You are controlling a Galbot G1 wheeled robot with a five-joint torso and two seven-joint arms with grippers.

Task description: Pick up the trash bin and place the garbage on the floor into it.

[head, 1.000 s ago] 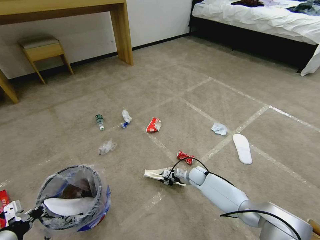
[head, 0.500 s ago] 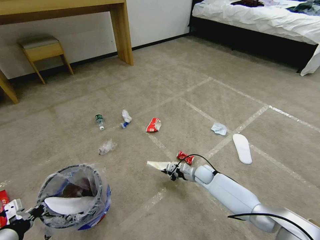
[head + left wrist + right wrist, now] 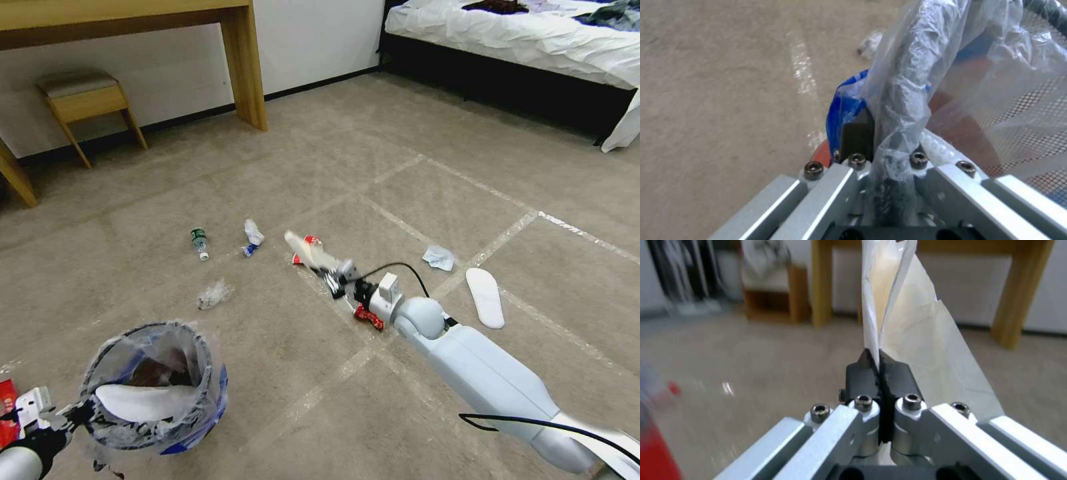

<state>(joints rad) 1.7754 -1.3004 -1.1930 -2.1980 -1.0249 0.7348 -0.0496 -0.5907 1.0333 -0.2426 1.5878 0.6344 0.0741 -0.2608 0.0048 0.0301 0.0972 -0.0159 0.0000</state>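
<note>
Carpeted floor [image 3: 413, 140] carries scattered garbage [image 3: 485, 296]. At near left, the trash bin [image 3: 155, 393] hangs from the left gripper [image 3: 882, 156], clamped on its rim, mouth up for loading. At centre, the right gripper [image 3: 881, 370] pinches a paper bag [image 3: 911, 330], lifted clear of the carpet.

The right arm [image 3: 480, 373] is pale blue-white with rounded joints and a black cable [image 3: 393, 270]. Each end effector [image 3: 880, 373] has silver bars, dark hex screws [image 3: 863, 401] and black fingers [image 3: 862, 376].
</note>
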